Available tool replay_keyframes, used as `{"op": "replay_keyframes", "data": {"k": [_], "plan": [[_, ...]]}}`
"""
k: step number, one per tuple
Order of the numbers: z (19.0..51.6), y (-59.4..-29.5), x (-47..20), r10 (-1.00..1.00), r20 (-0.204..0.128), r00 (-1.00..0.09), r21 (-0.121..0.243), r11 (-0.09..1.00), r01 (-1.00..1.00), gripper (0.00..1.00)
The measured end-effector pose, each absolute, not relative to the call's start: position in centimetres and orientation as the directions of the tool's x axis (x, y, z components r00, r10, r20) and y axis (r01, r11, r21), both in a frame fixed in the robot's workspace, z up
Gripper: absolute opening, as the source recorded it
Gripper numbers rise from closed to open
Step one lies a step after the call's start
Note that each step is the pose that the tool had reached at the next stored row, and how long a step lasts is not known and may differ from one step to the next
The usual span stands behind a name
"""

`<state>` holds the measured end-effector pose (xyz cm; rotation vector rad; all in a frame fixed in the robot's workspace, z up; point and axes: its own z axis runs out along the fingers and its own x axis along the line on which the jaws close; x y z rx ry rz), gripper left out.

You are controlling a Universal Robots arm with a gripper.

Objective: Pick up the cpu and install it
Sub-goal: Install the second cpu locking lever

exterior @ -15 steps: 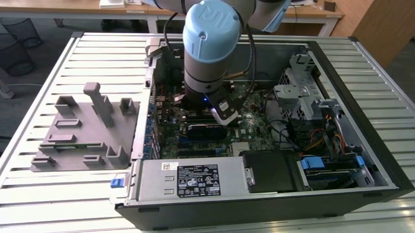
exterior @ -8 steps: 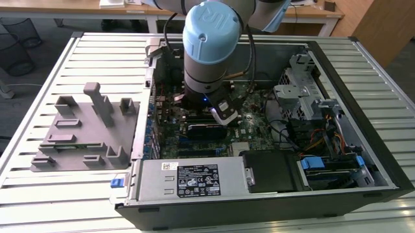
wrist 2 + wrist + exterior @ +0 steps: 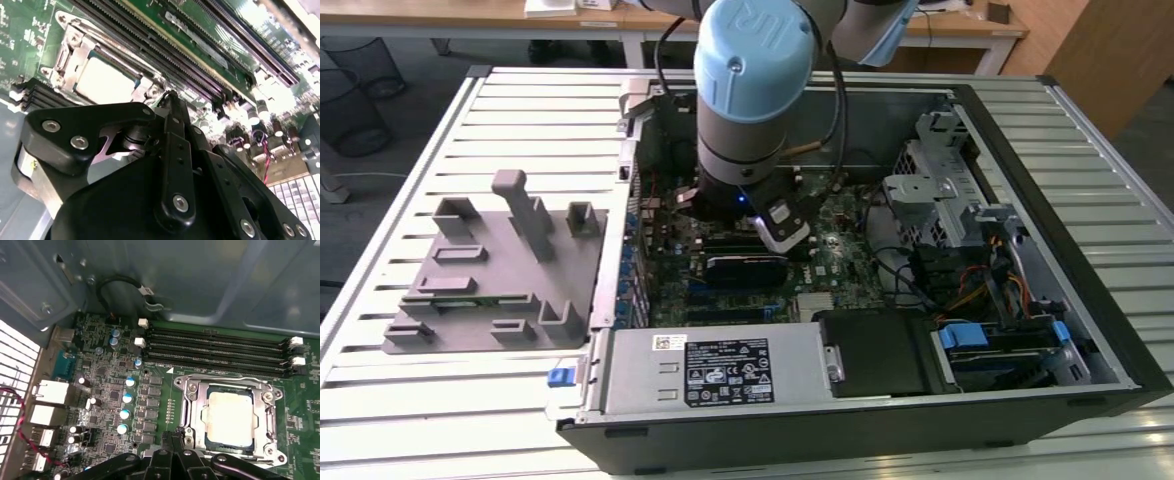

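Inside the open case (image 3: 1014, 250), your arm (image 3: 744, 90) reaches down over the board (image 3: 110, 390), with the hand (image 3: 172, 440) just beside the socket (image 3: 192, 390). In both wrist views the cpu (image 3: 230, 417) lies flat within the socket's metal frame, its pale top showing; it looks seated, though the frame's edge hides part of its rim, so you cannot be sure it sits fully home. The hand's dark links crowd the second wrist view, its fingers appear drawn together with nothing between them; read that as a clenched, empty hand, hedged by the close angle.

If you are checking the seat, judge it from the first wrist view: the chip's edges should run parallel to the frame on all sides, with no corner riding high. Keep the hand clear of the memory slots (image 3: 215, 347) just beyond the socket and of the small capacitors (image 3: 125, 400) beside it. On the counter (image 3: 400, 400), the grey fixture (image 3: 494, 280) stands right beside the case.
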<state>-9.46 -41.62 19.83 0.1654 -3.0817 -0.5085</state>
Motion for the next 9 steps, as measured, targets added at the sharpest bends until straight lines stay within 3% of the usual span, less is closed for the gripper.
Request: {"op": "replay_keyframes", "data": {"k": [9], "plan": [[21.6,-41.6,-9.5,-0.106,-0.003,-0.994,0.321,0.942,-0.102,0.11]]}}
